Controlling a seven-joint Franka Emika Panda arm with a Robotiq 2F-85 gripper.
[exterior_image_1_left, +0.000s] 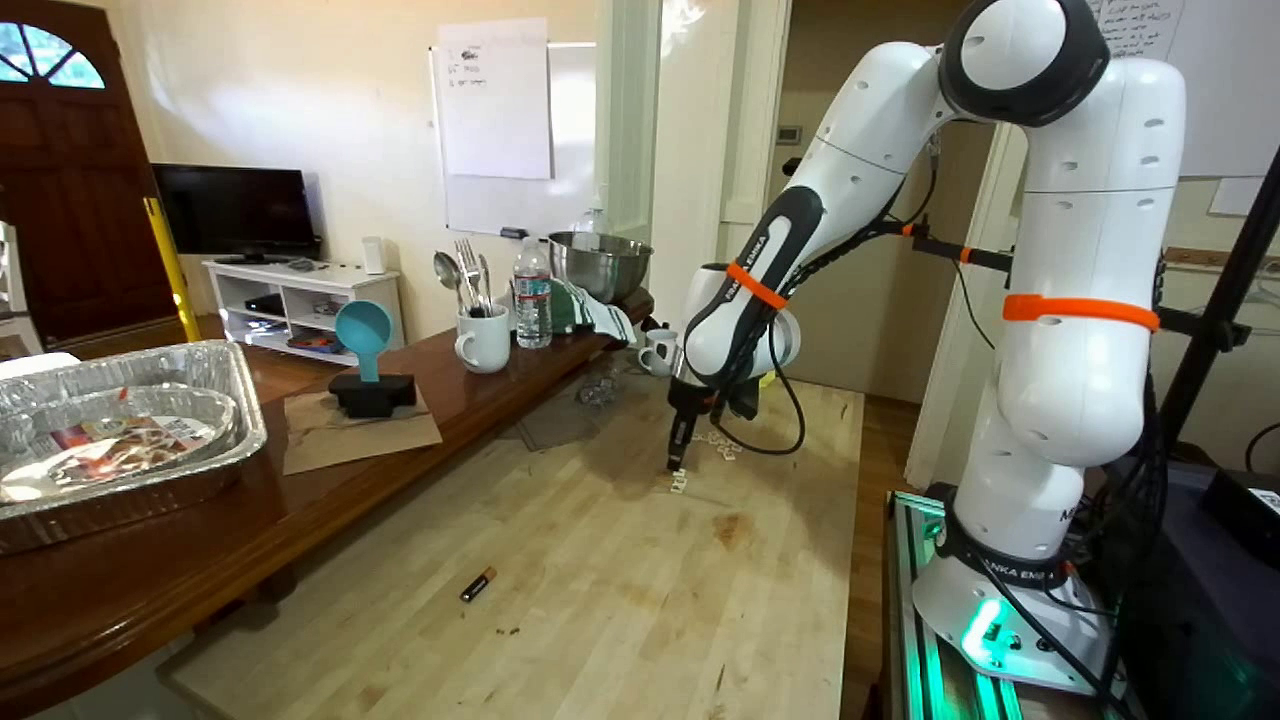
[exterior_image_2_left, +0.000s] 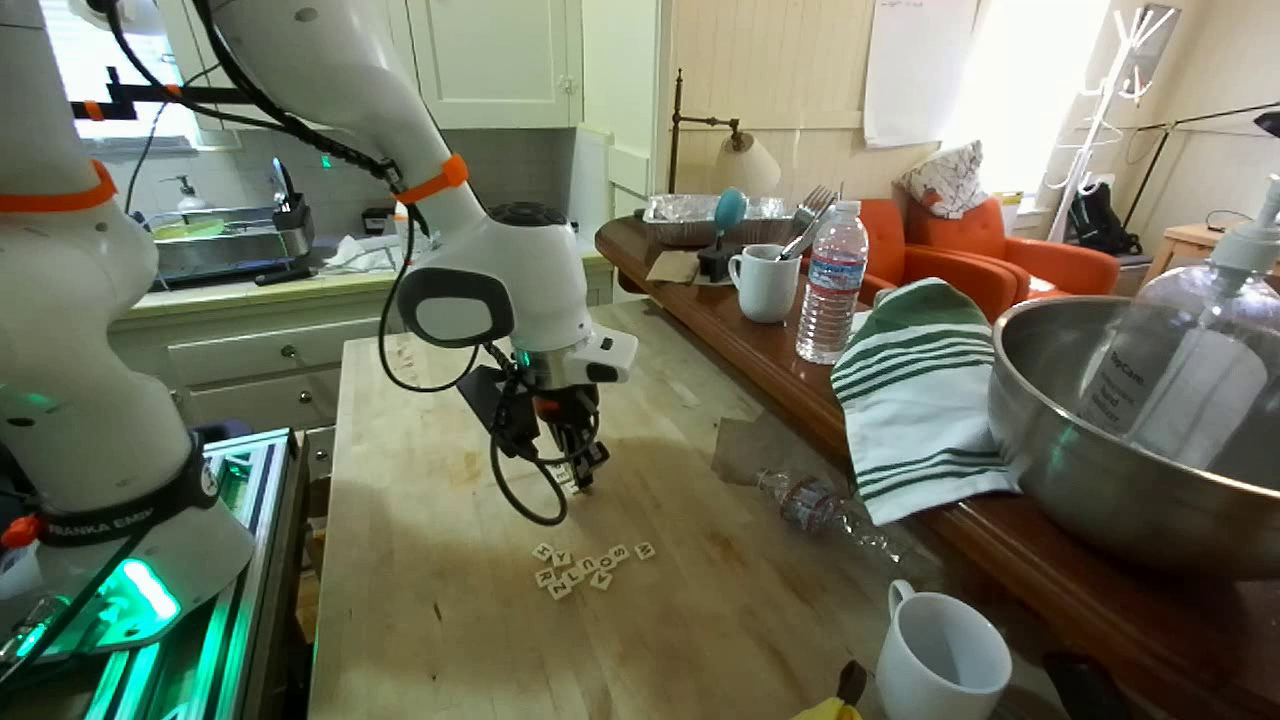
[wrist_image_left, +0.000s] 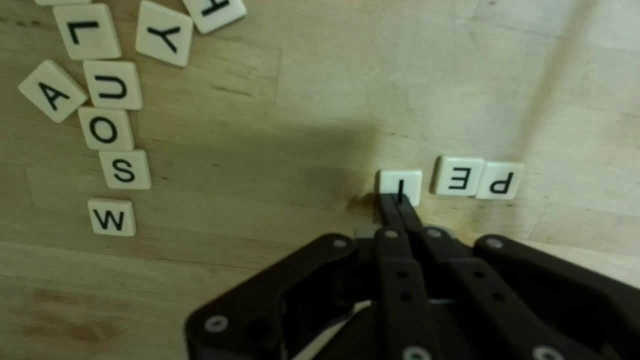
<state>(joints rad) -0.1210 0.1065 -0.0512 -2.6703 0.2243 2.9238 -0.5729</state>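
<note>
Just under the pressed-together gripper (wrist_image_left: 397, 200) lay the I tile (wrist_image_left: 411, 182), on the desk (wrist_image_left: 280, 215); beside the gripper, E (wrist_image_left: 459, 176) and P (wrist_image_left: 501, 181) touched each other; well apart from it lay more tiles (wrist_image_left: 123, 132).

Has to be read as a home, just with a robot arm (exterior_image_1_left: 1090, 250) set up in it. In an exterior view, a kitchen is given away by pale cabinets (exterior_image_2_left: 495, 65), drawers (exterior_image_2_left: 240, 355) and a dish rack (exterior_image_2_left: 225, 258) on the counter (exterior_image_2_left: 215, 310), and a living area by orange armchairs (exterior_image_2_left: 985, 240) and a white coat rack (exterior_image_2_left: 1098, 120). Also, in an exterior view, a TV (exterior_image_1_left: 237, 210) is set on a low white stand (exterior_image_1_left: 345, 278) not far from a big wooden door (exterior_image_1_left: 75, 230). A whiteboard (exterior_image_1_left: 575, 110) is hung there too.
</note>
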